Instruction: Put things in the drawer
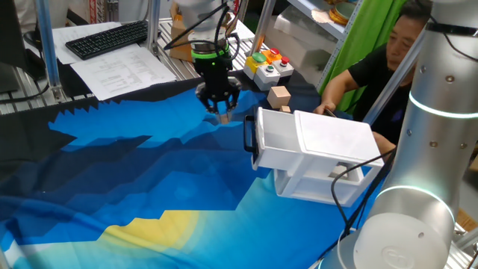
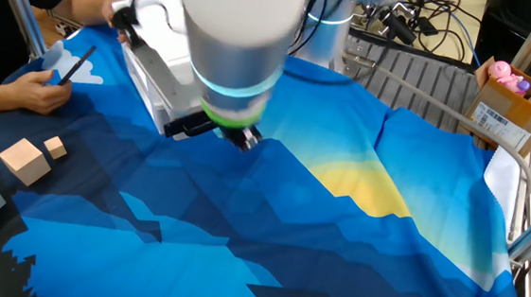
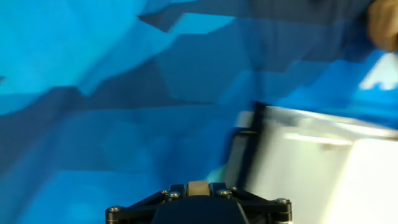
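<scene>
A blue cloth with dark and yellow patches covers the surface (image 1: 112, 172), with a keyboard (image 1: 108, 37) and papers on the bench behind it. My fingers (image 1: 222, 113) hang well above the cloth, closed down on a small tan block (image 3: 198, 187); in the hand view its light face shows pinched between my black finger mounts. In the other fixed view the fingers (image 2: 248, 138) point down at the cloth, with the block hidden by my wrist.

Just beside me stands the drawer (image 1: 314, 138), a white box pulled out of its white cabinet (image 1: 317, 183), with the black curved handle (image 1: 249, 142) on the front facing my fingers. In the hand view the drawer (image 3: 323, 162) blurs across the right side, close to me, its open top bare as far as I can see.

Further off, past the drawer, two more blocks (image 1: 279, 97) sit on the cloth near a button box (image 1: 269, 66); in the other fixed view they lie side by side, a larger cube (image 2: 23, 160) and a small one (image 2: 55, 147). A person (image 1: 388, 67) sits behind the drawer, hand (image 2: 38, 90) resting on the cloth.
</scene>
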